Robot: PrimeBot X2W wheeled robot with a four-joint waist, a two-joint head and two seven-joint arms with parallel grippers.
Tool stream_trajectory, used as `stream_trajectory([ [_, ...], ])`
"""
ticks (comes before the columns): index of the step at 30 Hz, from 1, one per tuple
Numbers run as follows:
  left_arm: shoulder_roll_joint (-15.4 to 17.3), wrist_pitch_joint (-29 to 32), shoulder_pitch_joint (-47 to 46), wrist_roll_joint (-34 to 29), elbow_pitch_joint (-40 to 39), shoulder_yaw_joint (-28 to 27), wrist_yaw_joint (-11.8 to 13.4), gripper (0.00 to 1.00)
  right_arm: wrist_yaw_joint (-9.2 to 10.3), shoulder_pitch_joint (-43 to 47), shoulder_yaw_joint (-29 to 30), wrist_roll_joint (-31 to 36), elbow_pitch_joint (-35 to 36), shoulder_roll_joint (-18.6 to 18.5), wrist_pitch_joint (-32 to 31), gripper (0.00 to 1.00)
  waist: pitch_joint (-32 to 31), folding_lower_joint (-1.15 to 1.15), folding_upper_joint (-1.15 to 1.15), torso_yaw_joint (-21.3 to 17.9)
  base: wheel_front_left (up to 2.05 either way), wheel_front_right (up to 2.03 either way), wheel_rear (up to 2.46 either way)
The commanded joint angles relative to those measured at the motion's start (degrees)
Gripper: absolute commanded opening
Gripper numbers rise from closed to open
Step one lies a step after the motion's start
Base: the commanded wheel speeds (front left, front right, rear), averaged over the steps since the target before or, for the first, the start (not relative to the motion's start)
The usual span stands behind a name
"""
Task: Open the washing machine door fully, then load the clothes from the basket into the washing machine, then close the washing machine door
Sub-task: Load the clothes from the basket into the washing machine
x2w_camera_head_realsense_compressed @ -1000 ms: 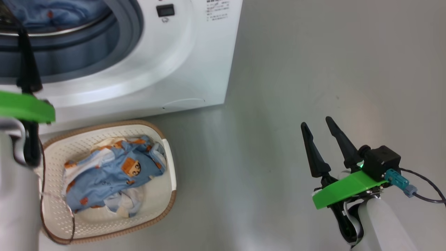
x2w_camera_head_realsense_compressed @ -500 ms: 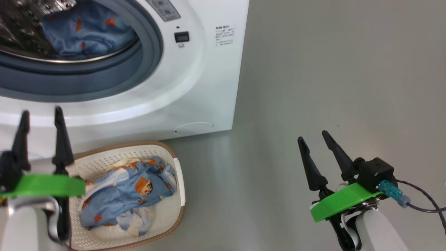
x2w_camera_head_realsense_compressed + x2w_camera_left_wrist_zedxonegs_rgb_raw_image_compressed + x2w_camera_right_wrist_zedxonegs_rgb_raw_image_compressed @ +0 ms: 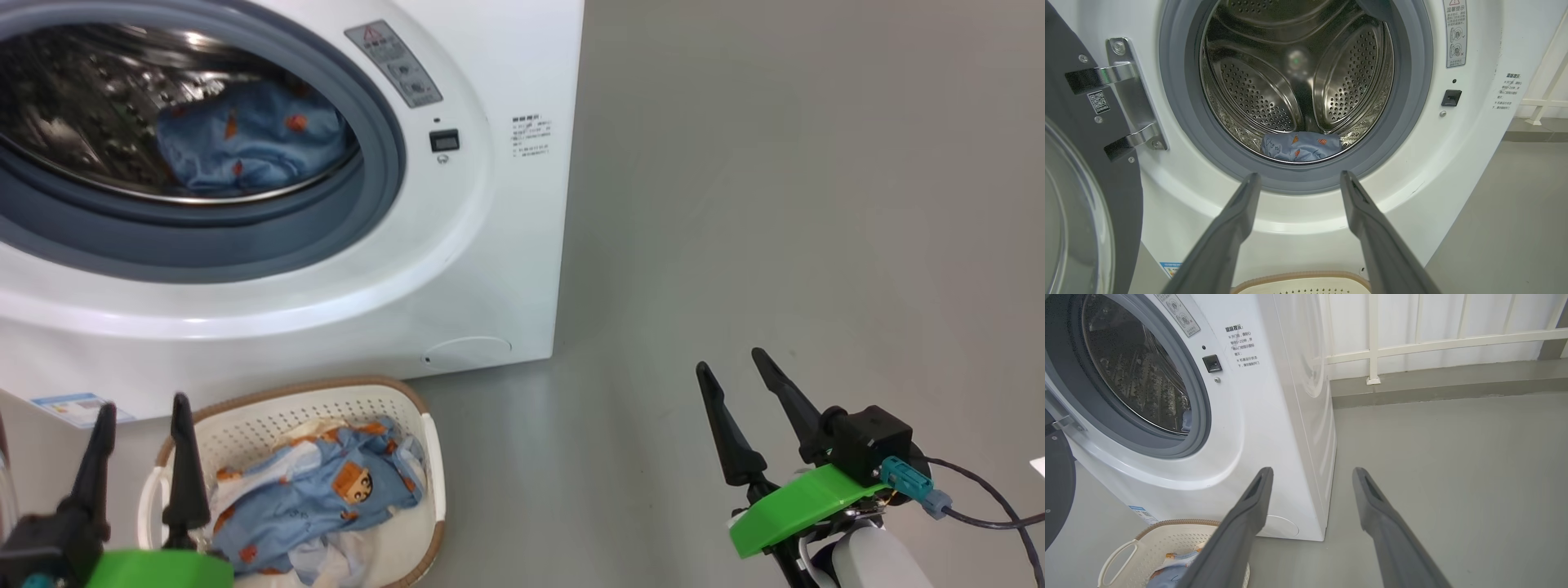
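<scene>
- Black glossy rim of the washing machine door (image 3: 1126,192), far left, swung wide open on its metal hinge (image 3: 1126,90).
- Left gripper (image 3: 144,406) low left, by the basket's left end in the head view. Fingers spread, nothing held, pointing toward the drum mouth.
- Basket (image 3: 347,385) on the floor just in front of the washing machine (image 3: 490,245), below the opening.
- Clothes (image 3: 318,498) heaped in the basket: blue cartoon print, pale piece underneath. One blue garment (image 3: 245,139) lies on the bottom of the steel drum (image 3: 1298,73).
- Right gripper (image 3: 730,361) well right of the machine, over grey floor (image 3: 775,204). Fingers spread, empty.
</scene>
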State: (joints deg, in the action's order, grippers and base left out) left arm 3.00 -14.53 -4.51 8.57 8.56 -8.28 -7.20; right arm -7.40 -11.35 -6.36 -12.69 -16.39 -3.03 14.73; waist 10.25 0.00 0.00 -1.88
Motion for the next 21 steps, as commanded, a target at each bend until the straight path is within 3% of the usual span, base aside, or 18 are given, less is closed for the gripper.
stream_trajectory([
  [1,0.8,-0.5,0.1,-0.7,-1.8,-2.1,0.5,1.0,-0.09,0.3,-1.1,0.2,1.3,0.2,0.3,1.0,-1.2,0.0,0.0,0.1,0.0,0.0,0.0],
  [21,-0.1,-0.5,10.8,-0.7,-6.9,-0.4,3.8,1.0,-0.09,2.7,0.0,1.9,2.7,0.2,0.3,1.0,-6.1,0.0,0.0,-0.3,0.0,0.0,0.0],
])
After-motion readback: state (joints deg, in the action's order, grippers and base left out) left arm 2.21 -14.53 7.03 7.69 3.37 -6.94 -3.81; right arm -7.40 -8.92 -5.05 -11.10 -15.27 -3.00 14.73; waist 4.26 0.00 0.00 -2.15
